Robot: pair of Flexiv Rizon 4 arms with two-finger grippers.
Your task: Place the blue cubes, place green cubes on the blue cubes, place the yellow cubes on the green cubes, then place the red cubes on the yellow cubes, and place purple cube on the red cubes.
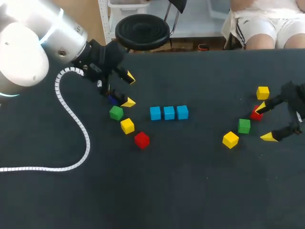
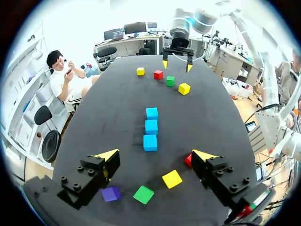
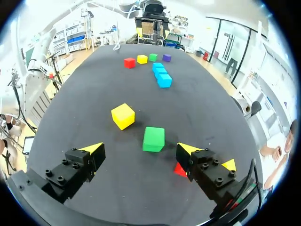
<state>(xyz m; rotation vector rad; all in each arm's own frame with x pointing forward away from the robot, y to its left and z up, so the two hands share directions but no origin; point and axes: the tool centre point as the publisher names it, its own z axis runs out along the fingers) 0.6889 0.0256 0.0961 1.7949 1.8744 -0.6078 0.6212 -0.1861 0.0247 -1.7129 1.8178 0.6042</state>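
Head view: dark surface (image 1: 190,191) carries all the cubes. Left arm (image 1: 28,43), bulky and silver, enters from the left corner. A white coiled cable (image 1: 71,119) trails from it across the surface. Right arm (image 1: 293,93) shows only at the right edge. Three blue cubes (image 1: 168,113) sit mid-surface in a row with small gaps, with nothing on top.

Left jaws: released, spread wide, gripping nothing. Left wrist view:
- left green cube (image 2: 143,194) lies in the gap between the fingers, untouched
- left yellow cube (image 2: 172,179) also lies in the gap, nearer one finger
- left red cube (image 2: 188,160) is partly hidden behind that finger
- purple cube (image 2: 111,193) lies just beside the other finger
- the blue row is ahead

Right jaws: released, empty. Right wrist view:
- right green cube (image 3: 154,139) is just ahead of the gap, untouched
- right red cube (image 3: 178,169) is close by one finger and partly hidden; contact cannot be told
- near yellow cube (image 3: 122,116) lies further ahead

Head view: far yellow cube (image 1: 262,92) lies beside the right arm.
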